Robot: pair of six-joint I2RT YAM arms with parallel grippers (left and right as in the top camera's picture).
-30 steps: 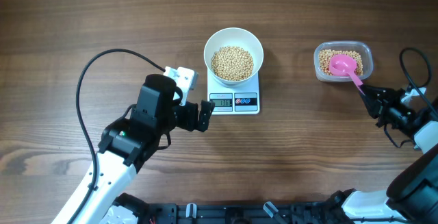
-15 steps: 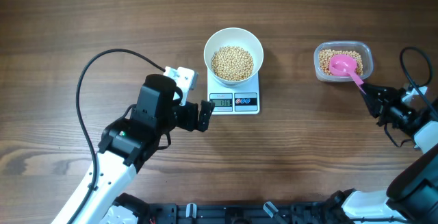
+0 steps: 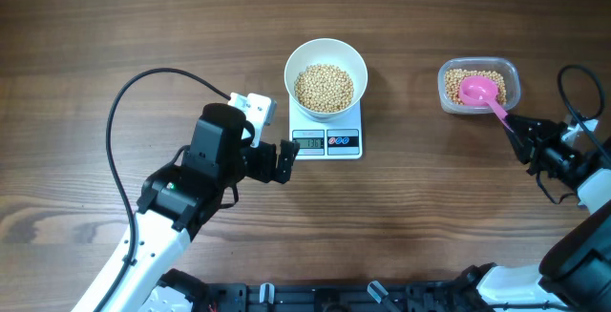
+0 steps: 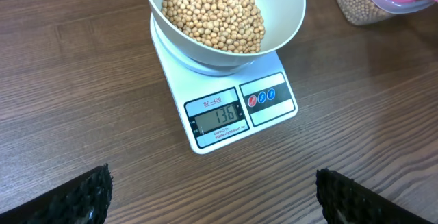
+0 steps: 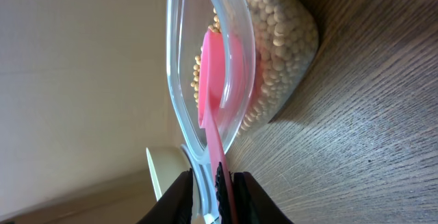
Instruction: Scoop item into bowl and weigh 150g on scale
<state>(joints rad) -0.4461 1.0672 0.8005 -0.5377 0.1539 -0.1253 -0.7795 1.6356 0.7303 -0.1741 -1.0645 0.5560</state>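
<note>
Bright, even light with soft shadows. Overhead and left wrist views are sharp; the bowl (image 4: 287, 11) shades the scale (image 4: 176, 80) faintly. Right wrist view blurs at lower centre; the tub (image 5: 291, 39) rim glints.

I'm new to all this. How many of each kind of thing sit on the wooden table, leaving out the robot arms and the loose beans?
Round white bowl: 1
Clear rounded-rectangular plastic tub: 1
Flat white rectangular kitchen scale: 1
Pink plastic scoop: 1
Total: 4
</note>
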